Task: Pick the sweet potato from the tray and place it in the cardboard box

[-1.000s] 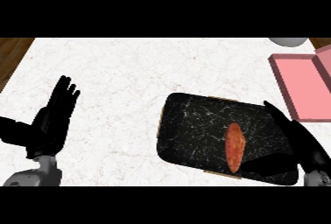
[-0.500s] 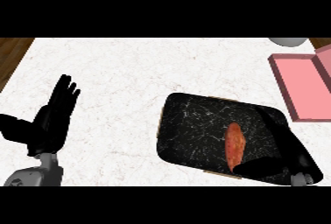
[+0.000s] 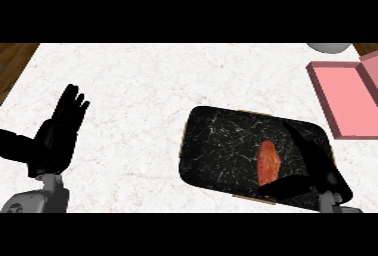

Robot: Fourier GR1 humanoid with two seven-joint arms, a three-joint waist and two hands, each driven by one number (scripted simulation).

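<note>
No text, label, brand, number or sign can be read on any surface shown.
</note>
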